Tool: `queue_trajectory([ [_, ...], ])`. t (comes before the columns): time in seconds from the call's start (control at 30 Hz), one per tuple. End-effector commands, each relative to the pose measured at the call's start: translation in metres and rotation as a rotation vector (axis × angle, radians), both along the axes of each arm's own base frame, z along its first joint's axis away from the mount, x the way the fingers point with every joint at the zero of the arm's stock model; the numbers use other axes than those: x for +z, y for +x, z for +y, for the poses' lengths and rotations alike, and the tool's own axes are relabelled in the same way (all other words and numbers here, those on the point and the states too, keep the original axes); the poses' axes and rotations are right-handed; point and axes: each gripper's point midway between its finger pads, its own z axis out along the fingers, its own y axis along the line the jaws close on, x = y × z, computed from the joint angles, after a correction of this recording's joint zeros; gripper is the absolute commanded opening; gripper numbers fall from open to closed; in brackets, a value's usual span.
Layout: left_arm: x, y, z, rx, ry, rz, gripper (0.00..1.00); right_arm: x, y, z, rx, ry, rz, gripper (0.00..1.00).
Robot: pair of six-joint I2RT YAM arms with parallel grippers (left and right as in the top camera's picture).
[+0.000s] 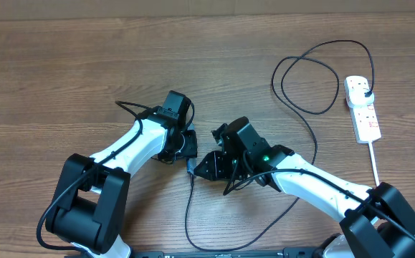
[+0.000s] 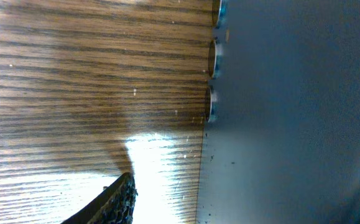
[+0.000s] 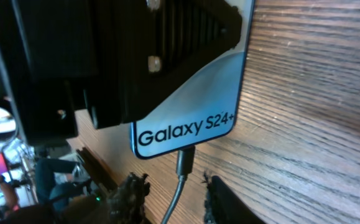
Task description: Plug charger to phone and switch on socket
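The phone (image 3: 211,93), its blue screen reading "Galaxy S24+", is held up on edge by my left gripper (image 1: 180,147), whose ridged finger lies across the screen. In the left wrist view the phone (image 2: 291,112) fills the right side and only one finger (image 2: 114,202) shows. The charger's connector (image 3: 186,160) sits in the phone's bottom port. My right gripper (image 3: 175,199) stands open just below it, a finger on each side of the cable without touching. The black charger cable (image 1: 304,111) loops away to its plug in the white socket (image 1: 363,107). From overhead only a sliver of the phone (image 1: 191,166) shows.
The socket's thick white cord (image 1: 374,161) runs toward the front right. A slack loop of the charger cable (image 1: 189,215) lies near the front edge between the two arms. The wooden table (image 1: 64,72) stretches bare to the left and back.
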Motion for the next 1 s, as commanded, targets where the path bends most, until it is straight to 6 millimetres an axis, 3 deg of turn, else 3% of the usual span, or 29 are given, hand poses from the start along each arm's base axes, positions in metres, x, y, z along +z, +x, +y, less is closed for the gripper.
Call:
queue_trajectory([
  [0.0,-0.0089,-0.0039,0.0019,-0.018,0.027,0.021,0.45,0.0060,0.0066,0.0014,-0.025,-0.013,-0.047,0.36],
  [0.57,-0.0081,-0.0058,-0.0019,-0.022,0.004,0.032,0.44,0.0081,0.0138,0.0028,-0.040,-0.010,-0.082,0.45],
  [0.77,-0.0077,-0.0062,-0.0035,-0.023,-0.005,0.034,0.29,0.0052,0.0156,-0.0004,-0.053,-0.032,-0.087,0.45],
  [0.97,-0.0077,-0.0063,-0.0034,-0.023,-0.004,0.034,0.29,0.0021,0.0154,-0.0037,-0.059,-0.052,-0.084,0.48],
])
